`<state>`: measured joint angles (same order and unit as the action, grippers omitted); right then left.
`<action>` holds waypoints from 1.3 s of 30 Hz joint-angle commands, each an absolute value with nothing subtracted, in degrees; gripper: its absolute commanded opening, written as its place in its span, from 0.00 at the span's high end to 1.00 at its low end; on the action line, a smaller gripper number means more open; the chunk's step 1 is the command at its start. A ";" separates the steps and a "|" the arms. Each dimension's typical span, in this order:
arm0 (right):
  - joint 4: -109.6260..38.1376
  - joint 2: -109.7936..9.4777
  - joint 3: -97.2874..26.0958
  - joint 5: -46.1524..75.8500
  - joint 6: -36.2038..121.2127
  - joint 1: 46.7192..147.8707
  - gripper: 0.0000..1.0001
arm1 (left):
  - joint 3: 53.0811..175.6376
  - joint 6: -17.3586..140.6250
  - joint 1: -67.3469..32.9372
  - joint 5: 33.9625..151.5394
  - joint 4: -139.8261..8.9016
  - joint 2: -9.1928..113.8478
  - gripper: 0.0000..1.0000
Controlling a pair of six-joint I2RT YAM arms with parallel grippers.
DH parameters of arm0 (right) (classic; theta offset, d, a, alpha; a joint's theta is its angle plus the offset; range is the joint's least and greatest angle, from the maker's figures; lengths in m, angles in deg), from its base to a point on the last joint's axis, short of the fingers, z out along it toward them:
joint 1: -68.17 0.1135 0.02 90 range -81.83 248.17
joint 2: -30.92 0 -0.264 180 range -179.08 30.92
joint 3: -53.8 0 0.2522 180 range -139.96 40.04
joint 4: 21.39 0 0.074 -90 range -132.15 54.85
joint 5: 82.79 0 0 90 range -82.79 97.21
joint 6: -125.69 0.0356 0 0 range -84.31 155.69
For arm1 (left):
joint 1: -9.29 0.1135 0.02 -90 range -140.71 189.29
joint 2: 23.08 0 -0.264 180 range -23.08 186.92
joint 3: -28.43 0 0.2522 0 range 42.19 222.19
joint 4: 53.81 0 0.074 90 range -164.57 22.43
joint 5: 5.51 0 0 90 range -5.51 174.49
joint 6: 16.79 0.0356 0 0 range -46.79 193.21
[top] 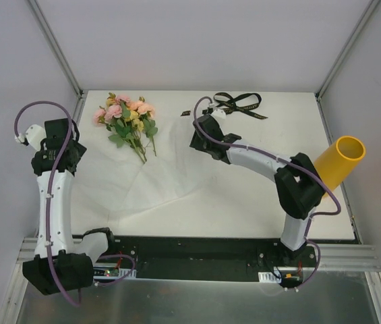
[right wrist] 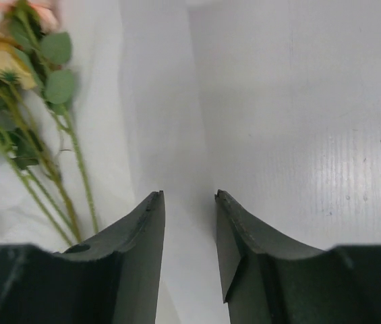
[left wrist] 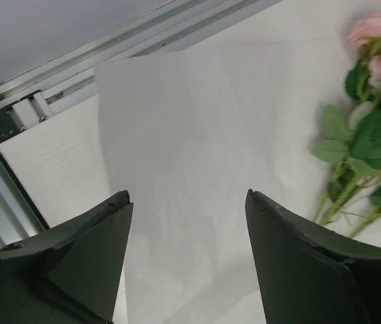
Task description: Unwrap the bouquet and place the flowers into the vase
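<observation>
The bouquet lies unwrapped: the flowers [top: 127, 120], pink and yellow blooms on green stems, rest on the spread white paper [top: 151, 183] at the back left. In the wrist views the flowers [left wrist: 369, 142] [right wrist: 21, 101] lie to one side. My left gripper [top: 74, 150] [left wrist: 188, 196] is open over the paper's [left wrist: 190, 121] left part, nothing between its fingers. My right gripper [top: 194, 143] [right wrist: 189, 194] is open above the paper's [right wrist: 156, 101] right edge, right of the stems, also holding nothing. The yellow vase [top: 342, 160] stands at the table's right edge.
A black ribbon [top: 239, 104] lies loose at the back of the table, behind my right gripper. Metal frame rails [left wrist: 55, 74] run along the table's left side, close to my left gripper. The right arm's elbow [top: 301, 183] is beside the vase.
</observation>
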<state>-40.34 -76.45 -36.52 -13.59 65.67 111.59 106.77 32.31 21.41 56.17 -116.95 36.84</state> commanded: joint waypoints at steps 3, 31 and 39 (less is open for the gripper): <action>-44.64 -68.83 -42.31 -8.89 63.55 111.67 0.60 | 112.94 33.14 21.95 70.31 -118.72 35.36 0.28; -44.03 -81.31 -53.74 5.35 64.52 116.42 0.63 | 91.42 32.34 20.46 115.24 -101.49 54.88 0.33; -43.67 -80.79 -50.76 24.06 63.99 116.94 0.68 | 87.72 34.71 19.31 115.61 -101.23 53.91 0.33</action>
